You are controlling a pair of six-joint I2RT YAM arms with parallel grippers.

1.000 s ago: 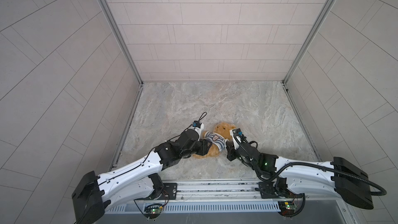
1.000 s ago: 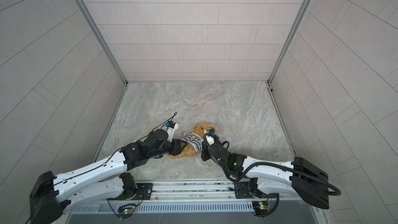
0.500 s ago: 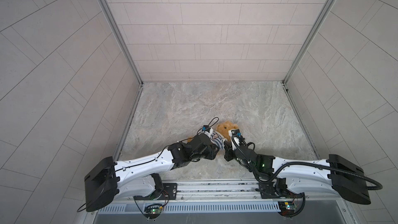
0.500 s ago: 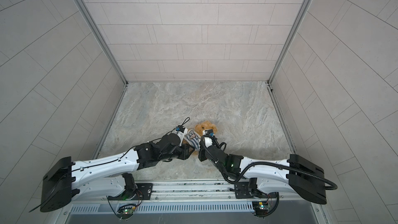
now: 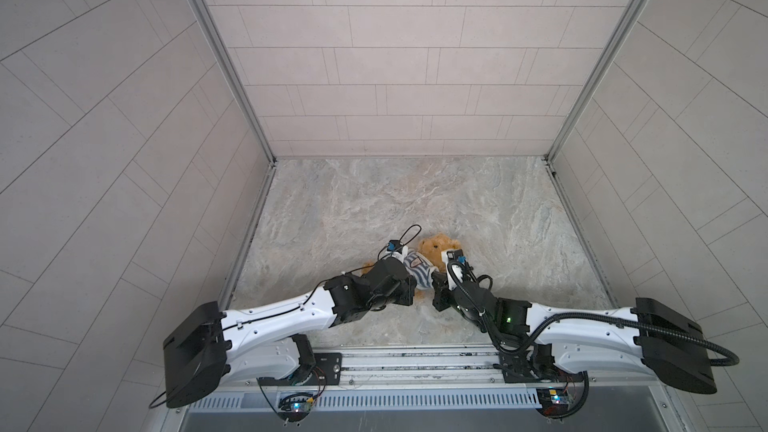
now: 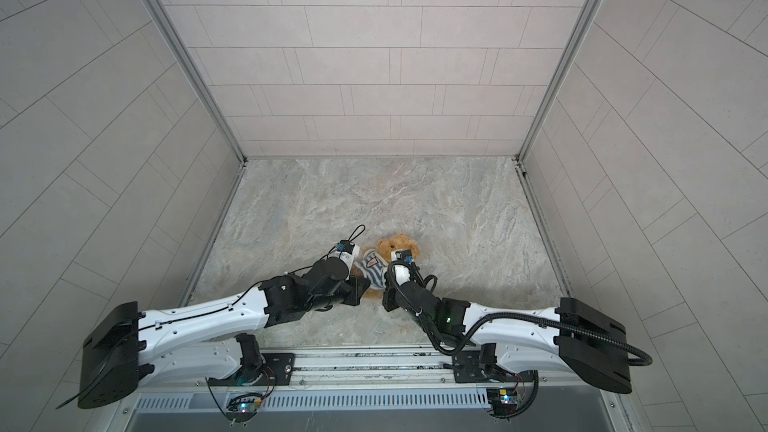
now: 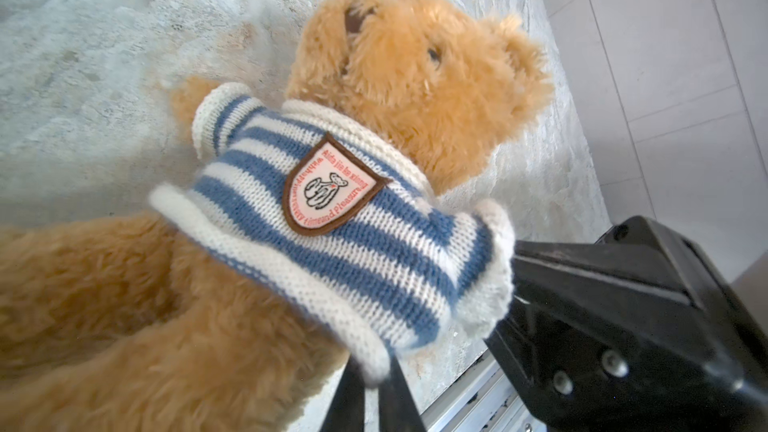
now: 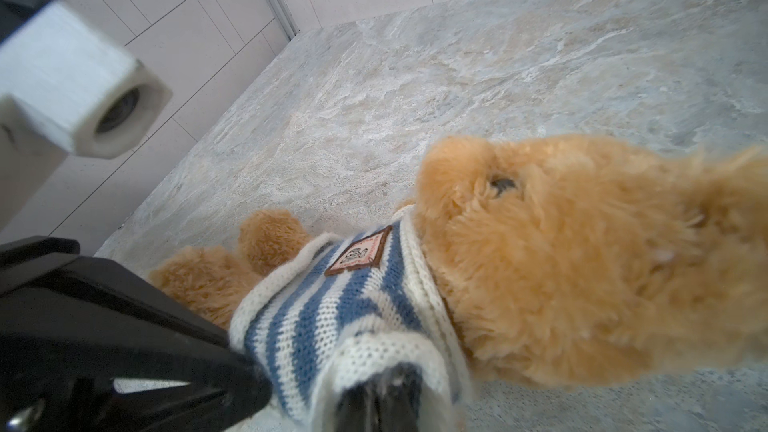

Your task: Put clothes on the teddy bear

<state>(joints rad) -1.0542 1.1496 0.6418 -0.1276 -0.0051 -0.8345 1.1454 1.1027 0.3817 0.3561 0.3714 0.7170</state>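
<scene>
Pinched.
My left claw [image 7: 374, 401] and right claw [image 8: 374, 405] clamp the golden-brown plush teddy bear's [image 5: 434, 245] blue-striped knitted shirt [image 5: 417, 271] at 6 o'clock.

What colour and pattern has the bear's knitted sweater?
The sweater has blue and white stripes; the left wrist view shows it best.

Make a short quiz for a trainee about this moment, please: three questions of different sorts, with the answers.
1. True or false: the teddy bear lies on the table with its head through the sweater.
2. The sweater's stripes are: A red and white; B blue and white; C green and yellow.
3. What do the left gripper and the right gripper pinch?
Key: 1 true; 2 B; 3 the sweater, both.
</scene>
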